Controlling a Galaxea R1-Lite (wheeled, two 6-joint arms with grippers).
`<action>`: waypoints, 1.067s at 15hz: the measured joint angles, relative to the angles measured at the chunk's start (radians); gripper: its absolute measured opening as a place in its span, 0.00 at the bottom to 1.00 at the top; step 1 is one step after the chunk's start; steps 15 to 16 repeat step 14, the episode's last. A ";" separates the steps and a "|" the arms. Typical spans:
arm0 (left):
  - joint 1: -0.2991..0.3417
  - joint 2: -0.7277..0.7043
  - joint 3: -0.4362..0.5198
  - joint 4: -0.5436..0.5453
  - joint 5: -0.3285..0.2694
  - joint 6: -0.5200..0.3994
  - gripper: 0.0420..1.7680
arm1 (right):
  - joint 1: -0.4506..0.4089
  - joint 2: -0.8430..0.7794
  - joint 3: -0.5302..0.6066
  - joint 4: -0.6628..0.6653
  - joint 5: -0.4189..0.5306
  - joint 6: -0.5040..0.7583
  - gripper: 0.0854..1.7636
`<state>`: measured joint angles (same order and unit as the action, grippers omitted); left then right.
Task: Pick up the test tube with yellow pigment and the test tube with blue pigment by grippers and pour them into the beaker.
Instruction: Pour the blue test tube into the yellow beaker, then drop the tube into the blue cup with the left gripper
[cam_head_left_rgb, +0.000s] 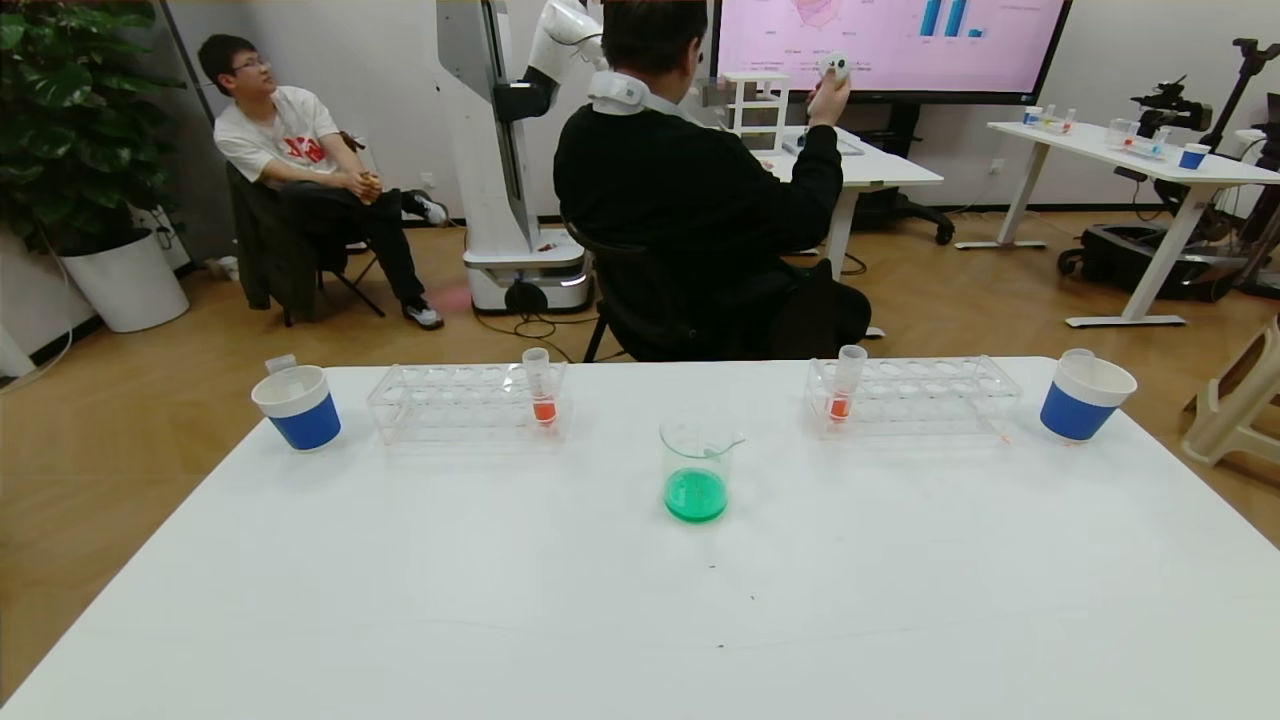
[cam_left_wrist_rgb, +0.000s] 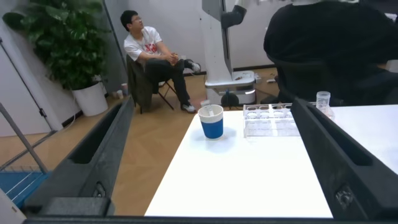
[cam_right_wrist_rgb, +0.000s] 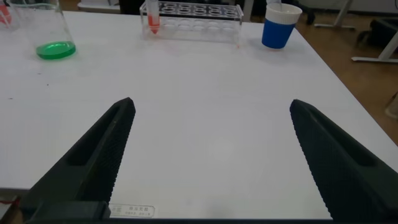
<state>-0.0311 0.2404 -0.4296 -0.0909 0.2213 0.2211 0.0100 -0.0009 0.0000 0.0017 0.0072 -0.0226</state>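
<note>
The beaker (cam_head_left_rgb: 697, 470) stands upright at the table's middle with green liquid in its bottom; it also shows in the right wrist view (cam_right_wrist_rgb: 53, 31). No tube with yellow or blue liquid is in view. A clear tube top (cam_head_left_rgb: 281, 362) sticks out of the left paper cup (cam_head_left_rgb: 298, 407), and another (cam_head_left_rgb: 1077, 354) out of the right paper cup (cam_head_left_rgb: 1083, 397). Neither gripper shows in the head view. My left gripper (cam_left_wrist_rgb: 211, 102) is open and empty, near the table's left front. My right gripper (cam_right_wrist_rgb: 211, 101) is open and empty, low over the table's right front.
Two clear racks (cam_head_left_rgb: 465, 400) (cam_head_left_rgb: 915, 395) stand at the far edge, each with one orange-red tube (cam_head_left_rgb: 541, 390) (cam_head_left_rgb: 843, 385). Two people sit beyond the table, and another robot stands behind them.
</note>
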 joint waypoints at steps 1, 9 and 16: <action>0.007 -0.033 0.015 0.001 -0.026 -0.004 0.99 | 0.000 0.000 0.000 0.000 0.000 0.000 0.98; 0.024 -0.236 0.391 -0.007 -0.190 -0.125 0.99 | 0.000 0.000 0.000 0.000 0.000 0.000 0.98; 0.025 -0.242 0.423 0.100 -0.230 -0.157 0.99 | -0.001 0.000 0.000 0.000 0.000 0.000 0.98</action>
